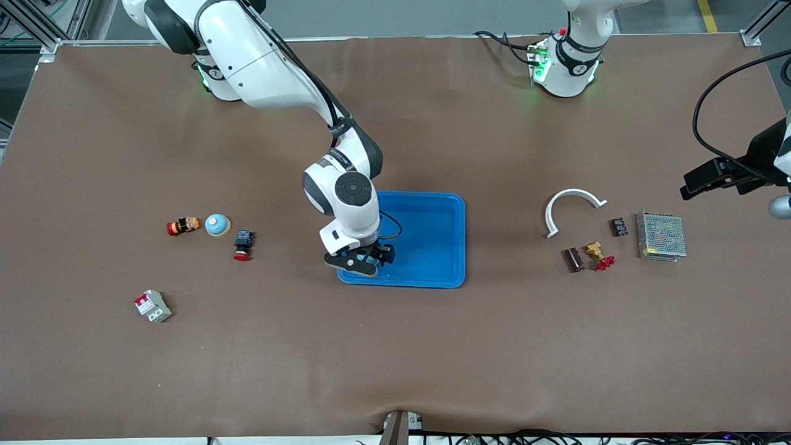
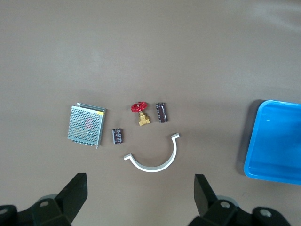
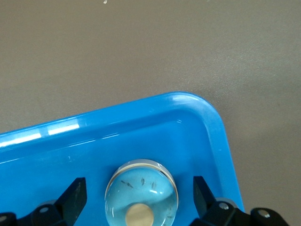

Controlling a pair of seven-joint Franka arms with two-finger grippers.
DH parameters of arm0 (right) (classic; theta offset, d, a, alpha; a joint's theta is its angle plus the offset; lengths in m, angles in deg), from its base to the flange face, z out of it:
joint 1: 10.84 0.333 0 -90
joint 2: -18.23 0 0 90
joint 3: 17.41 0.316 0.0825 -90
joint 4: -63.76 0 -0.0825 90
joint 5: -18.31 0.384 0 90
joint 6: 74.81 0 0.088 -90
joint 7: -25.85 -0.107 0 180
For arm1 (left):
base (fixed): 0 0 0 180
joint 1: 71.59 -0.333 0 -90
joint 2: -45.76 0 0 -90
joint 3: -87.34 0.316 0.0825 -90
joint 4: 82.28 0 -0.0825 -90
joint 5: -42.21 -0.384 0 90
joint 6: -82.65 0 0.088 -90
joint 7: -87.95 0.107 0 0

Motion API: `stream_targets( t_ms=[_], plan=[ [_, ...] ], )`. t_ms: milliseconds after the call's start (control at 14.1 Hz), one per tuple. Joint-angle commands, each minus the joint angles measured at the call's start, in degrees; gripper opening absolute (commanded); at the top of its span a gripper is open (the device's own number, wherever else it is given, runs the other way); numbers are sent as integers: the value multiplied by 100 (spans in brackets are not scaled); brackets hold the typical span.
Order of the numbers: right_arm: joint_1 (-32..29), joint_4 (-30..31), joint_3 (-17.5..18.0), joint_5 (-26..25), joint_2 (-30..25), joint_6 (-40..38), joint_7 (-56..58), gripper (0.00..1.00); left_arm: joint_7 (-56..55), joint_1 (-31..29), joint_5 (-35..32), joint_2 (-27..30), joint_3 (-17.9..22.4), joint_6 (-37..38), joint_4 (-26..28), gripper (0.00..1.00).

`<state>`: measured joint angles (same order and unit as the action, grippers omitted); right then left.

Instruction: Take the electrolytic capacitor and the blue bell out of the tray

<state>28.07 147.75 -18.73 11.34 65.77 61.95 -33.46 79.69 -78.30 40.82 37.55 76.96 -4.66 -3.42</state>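
A light-blue domed bell (image 3: 141, 195) with a tan button sits in the blue tray (image 1: 432, 281), in the corner nearest the front camera at the right arm's end. My right gripper (image 1: 361, 259) is open, with a finger on each side of the bell and not touching it. A second such bell (image 1: 217, 224) stands on the table toward the right arm's end. The dark cylindrical capacitor (image 1: 575, 259) lies on the table toward the left arm's end, also in the left wrist view (image 2: 162, 113). My left gripper (image 1: 695, 182) is open and empty, in the air beside the parts there.
Near the capacitor lie a brass valve with a red handle (image 1: 598, 253), a white half-ring (image 1: 571, 201), a small black component (image 1: 618, 227) and a metal mesh box (image 1: 661, 236). Near the second bell are a red-orange part (image 1: 183, 226), a red push-button (image 1: 242, 245) and a breaker (image 1: 152, 306).
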Motion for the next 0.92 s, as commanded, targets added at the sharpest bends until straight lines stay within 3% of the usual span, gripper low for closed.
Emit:
stream_targets(
  t_ms=[0,142,284,355,853],
  plan=[
    [73,-164,-9,-147,116,-9,-186,100,122,502,104,416,466,48,384,100],
    [65,-164,-9,-147,116,-18,-177,100,131,871,104,644,799,48,639,100],
    [65,-164,-9,-138,116,-18,-186,85,131,1267,104,820,1177,21,789,100],
    [65,-164,-9,-138,116,-18,-186,84,140,1356,104,882,1257,21,859,100],
    [65,-172,-9,-120,89,-26,-177,53,149,1348,95,1067,1223,-111,1123,100]
  ],
)
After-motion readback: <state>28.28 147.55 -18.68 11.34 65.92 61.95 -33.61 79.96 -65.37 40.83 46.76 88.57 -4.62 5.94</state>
